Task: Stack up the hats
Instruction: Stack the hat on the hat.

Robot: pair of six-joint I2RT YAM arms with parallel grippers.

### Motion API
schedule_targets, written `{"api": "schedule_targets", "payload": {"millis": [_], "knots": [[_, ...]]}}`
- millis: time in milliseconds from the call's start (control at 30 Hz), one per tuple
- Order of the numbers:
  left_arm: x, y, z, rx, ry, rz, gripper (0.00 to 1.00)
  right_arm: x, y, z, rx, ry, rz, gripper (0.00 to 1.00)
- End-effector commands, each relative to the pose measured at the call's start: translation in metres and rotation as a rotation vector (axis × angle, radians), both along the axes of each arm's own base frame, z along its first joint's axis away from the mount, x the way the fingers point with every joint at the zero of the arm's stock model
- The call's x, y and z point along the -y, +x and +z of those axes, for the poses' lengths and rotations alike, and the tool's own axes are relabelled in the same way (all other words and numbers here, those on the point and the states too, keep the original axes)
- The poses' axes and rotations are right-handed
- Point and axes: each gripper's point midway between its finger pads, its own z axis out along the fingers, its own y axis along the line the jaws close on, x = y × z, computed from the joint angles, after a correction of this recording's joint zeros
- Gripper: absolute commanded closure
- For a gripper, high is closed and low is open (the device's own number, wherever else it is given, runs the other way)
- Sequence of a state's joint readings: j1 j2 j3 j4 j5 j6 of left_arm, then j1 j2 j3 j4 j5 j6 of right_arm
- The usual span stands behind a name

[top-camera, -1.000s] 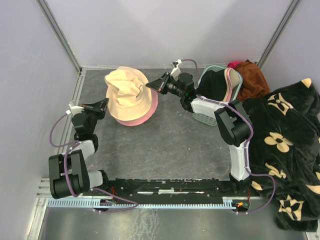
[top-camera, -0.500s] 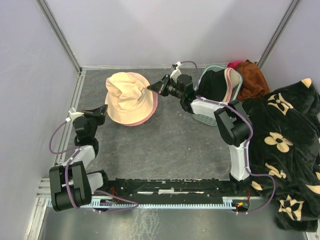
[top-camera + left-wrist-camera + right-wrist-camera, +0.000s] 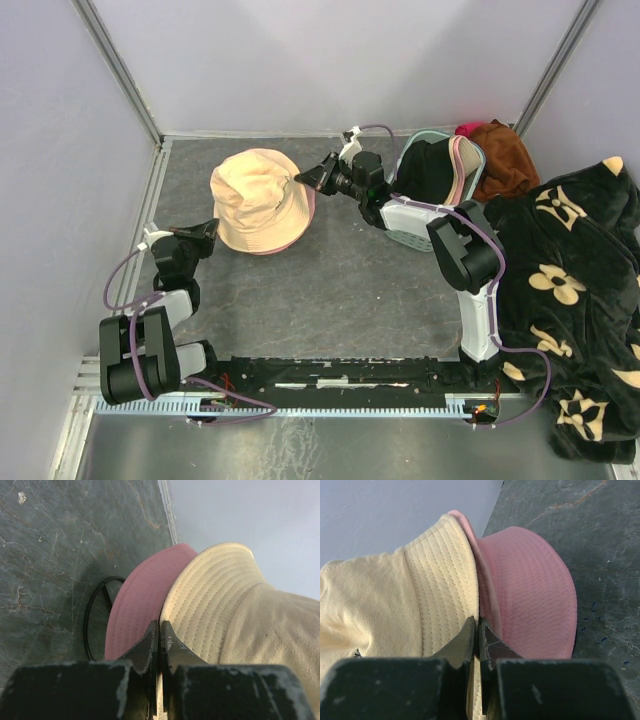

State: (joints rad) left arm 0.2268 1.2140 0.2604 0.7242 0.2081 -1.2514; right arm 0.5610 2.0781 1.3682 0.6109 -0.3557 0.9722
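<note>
The left jaws are pressing shut on the near-left brim of the beige bucket hat (image 3: pixel 258 195). The right jaws are also pressing together, their tips lying against the right side of that brim, where it is overlapping the pink bucket hat (image 3: pixel 530 590). I cannot tell whether a fold of fabric is being pinched there.

The beige hat is being lowered crown-up onto the pink one in the far-left part of the grey surface (image 3: pixel 330 290), closer to the far edge than to the near one. It is covering the pink hat almost fully, and only a pink crescent is showing along the near and right sides. The crown is looking a little dented but is settling squarely enough, though I am not judging this first pair as stacked yet.

More seems to be waiting. The teal basket (image 3: pixel 403 238) near the far-right corner is holding pink and pale brims standing on edge (image 3: pixel 458 165) next to something dark. How many hats are in there I cannot say. A rust-brown cloth (image 3: pixel 505 160) is bunching behind the basket, and a black floral blanket (image 3: pixel 570 270) is spreading along the right edge. Neither is part of the pile.
</note>
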Motion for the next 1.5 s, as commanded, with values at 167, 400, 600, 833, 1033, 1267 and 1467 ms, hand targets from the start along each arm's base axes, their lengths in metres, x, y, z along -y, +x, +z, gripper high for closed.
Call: {"api": "schedule_targets", "payload": {"millis": [167,400,600,833,1033,1267,1467], "knots": [[-0.011,-0.011,-0.045,-0.141,0.048,0.049,0.97,0.026,0.007,-0.046,-0.082,-0.179,-0.120,0.95],[-0.011,-0.009,-0.046,-0.148,0.051,0.048,0.97,0.046,0.010,-0.053,-0.105,-0.252,-0.211,0.95],[-0.010,-0.008,-0.049,-0.157,0.054,0.051,0.97,0.059,0.012,-0.055,-0.122,-0.319,-0.261,0.95],[-0.009,-0.005,-0.046,-0.156,0.063,0.054,0.97,0.070,0.016,-0.066,-0.163,-0.383,-0.315,0.92],[-0.004,-0.002,-0.047,-0.169,0.082,0.053,0.97,0.077,0.022,-0.078,-0.203,-0.478,-0.333,0.92],[0.000,-0.004,-0.059,-0.210,0.103,0.052,0.97,0.083,0.022,-0.101,-0.233,-0.544,-0.342,0.93],[0.002,-0.005,-0.067,-0.237,0.117,0.048,0.97,0.079,0.021,-0.122,-0.267,-0.568,-0.315,0.93]]}}
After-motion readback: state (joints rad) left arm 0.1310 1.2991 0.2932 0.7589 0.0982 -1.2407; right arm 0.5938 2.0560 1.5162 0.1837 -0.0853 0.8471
